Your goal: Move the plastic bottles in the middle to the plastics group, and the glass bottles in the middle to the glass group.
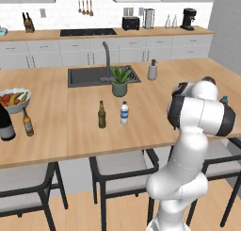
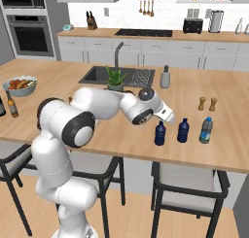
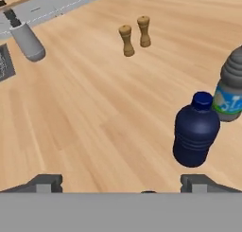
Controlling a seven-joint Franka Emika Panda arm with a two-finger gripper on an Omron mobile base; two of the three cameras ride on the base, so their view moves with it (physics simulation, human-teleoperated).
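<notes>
My gripper (image 2: 168,118) hangs open over the counter's right part, just above and left of a squat dark blue plastic bottle (image 2: 160,133) that stands free. Right of it stand a second dark blue bottle (image 2: 183,130) (image 3: 195,131) and a translucent light blue one (image 2: 206,130) (image 3: 229,91), the plastics group. In the hand view nothing lies between the fingertips (image 3: 45,182). Mid-counter stand the slim olive-green glass bottle (image 1: 101,114) and the clear plastic bottle (image 1: 124,113) with a white cap. At far left, the dark wine bottle (image 1: 4,124) and amber bottle (image 1: 28,123) form the glass group.
Two wooden shakers (image 2: 207,104) (image 3: 134,36) stand behind the plastics group. A grey dispenser (image 1: 152,70) (image 3: 28,41), a potted plant (image 1: 120,81) and the sink (image 1: 94,76) lie farther back. A fruit bowl (image 1: 14,99) sits at left. Stools line the counter's near edge.
</notes>
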